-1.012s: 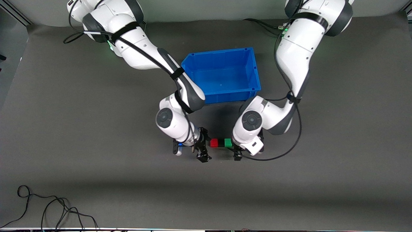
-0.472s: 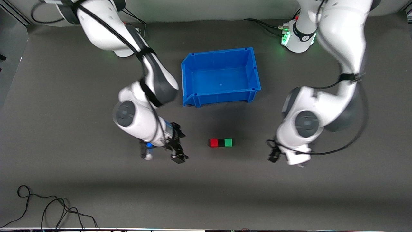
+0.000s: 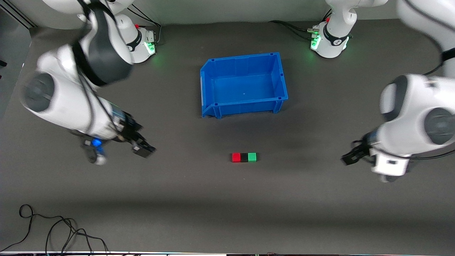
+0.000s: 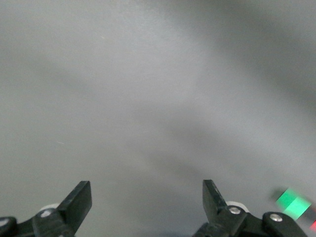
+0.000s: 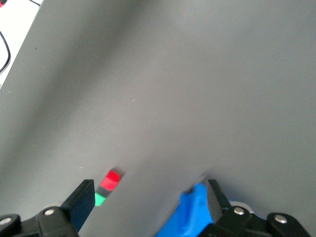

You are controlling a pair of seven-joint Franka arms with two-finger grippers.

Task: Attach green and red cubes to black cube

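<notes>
The red cube (image 3: pixel 236 157), black cube (image 3: pixel 244 157) and green cube (image 3: pixel 252 156) lie joined in one row on the grey mat, the black one in the middle. My right gripper (image 3: pixel 143 149) is open and empty above the mat, well off the row toward the right arm's end. My left gripper (image 3: pixel 349 156) is open and empty above the mat toward the left arm's end. The right wrist view shows its open gripper (image 5: pixel 148 197), the red cube (image 5: pixel 112 178) and the green cube (image 5: pixel 100 199). The left wrist view shows its open gripper (image 4: pixel 145 202) and the green cube (image 4: pixel 292 203).
An empty blue bin (image 3: pixel 245 104) stands on the mat farther from the front camera than the cube row; it also shows in the right wrist view (image 5: pixel 190 217). A black cable (image 3: pixel 53 231) lies near the mat's front edge at the right arm's end.
Both grippers have let go and drawn away from the cube row, each toward its own end of the table and upward. The three cubes have stayed in place.
</notes>
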